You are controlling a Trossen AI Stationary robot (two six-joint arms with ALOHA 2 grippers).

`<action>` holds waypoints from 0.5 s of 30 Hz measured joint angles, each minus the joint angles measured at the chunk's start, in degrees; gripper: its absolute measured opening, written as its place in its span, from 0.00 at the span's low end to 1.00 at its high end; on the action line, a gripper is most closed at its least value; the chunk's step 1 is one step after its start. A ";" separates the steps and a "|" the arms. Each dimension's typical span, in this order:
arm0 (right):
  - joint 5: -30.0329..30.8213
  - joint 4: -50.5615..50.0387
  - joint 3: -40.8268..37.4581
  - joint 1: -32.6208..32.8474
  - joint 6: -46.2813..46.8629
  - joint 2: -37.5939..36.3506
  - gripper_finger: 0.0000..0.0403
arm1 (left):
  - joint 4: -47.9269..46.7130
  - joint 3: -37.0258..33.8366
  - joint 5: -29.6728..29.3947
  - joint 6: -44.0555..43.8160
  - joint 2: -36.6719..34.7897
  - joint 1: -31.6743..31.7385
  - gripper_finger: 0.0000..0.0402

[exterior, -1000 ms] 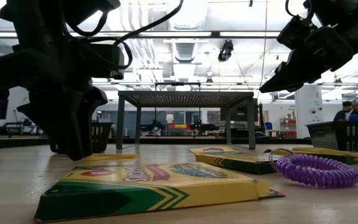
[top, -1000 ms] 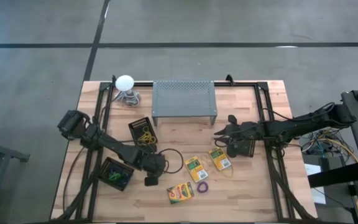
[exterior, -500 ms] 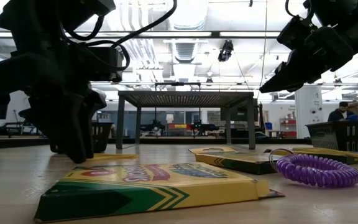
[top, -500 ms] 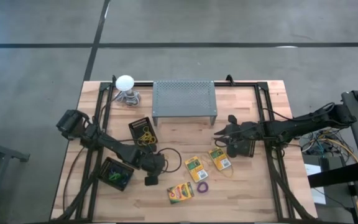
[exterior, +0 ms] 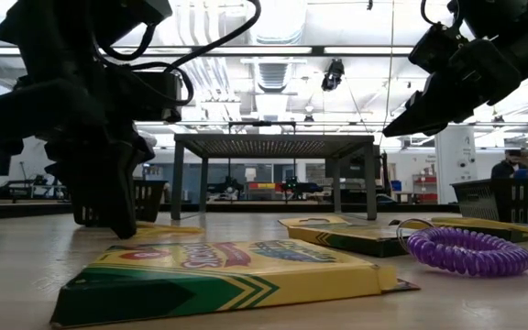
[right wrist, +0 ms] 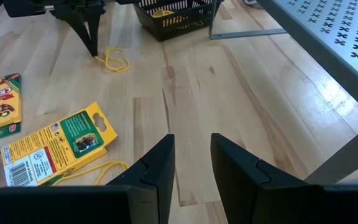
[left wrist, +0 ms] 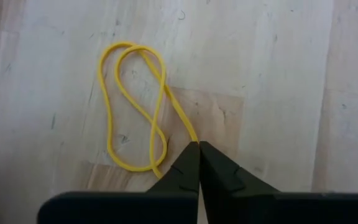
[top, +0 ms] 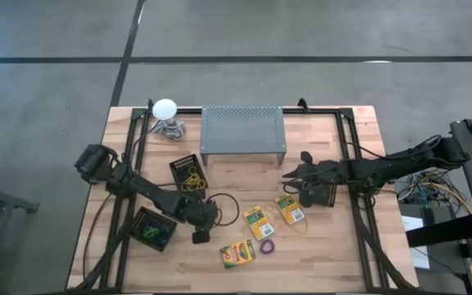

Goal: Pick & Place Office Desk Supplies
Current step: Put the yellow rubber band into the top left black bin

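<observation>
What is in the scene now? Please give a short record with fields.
left gripper: shut on yellow rubber band, on the table
right gripper: open, empty, hovering near the grey stand
crayon boxes: three, at
purple coil loop: lying beside the boxes

Two dark jointed arms with looping black cables and pointed black jaws.

Wood, metal, card, rubber
Table (top: pixel 318 254) showing pale scuffed wood; stand (top: pixel 242 131) perforated matt grey metal; crayon box (exterior: pixel 218 270) glossy card; rubber band (left wrist: pixel 132 106) smooth yellow.
</observation>
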 joint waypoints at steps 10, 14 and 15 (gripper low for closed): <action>0.00 -0.03 -0.01 0.00 0.00 0.00 0.25 | -2.99 9.41 -0.84 8.85 0.15 0.08 0.01; -0.01 -0.02 0.00 0.00 0.00 0.00 0.25 | -8.27 15.27 -5.03 12.22 0.15 0.03 0.00; 0.00 -0.01 0.00 0.00 0.01 0.00 0.25 | -10.80 16.95 -6.40 12.83 0.15 0.05 0.00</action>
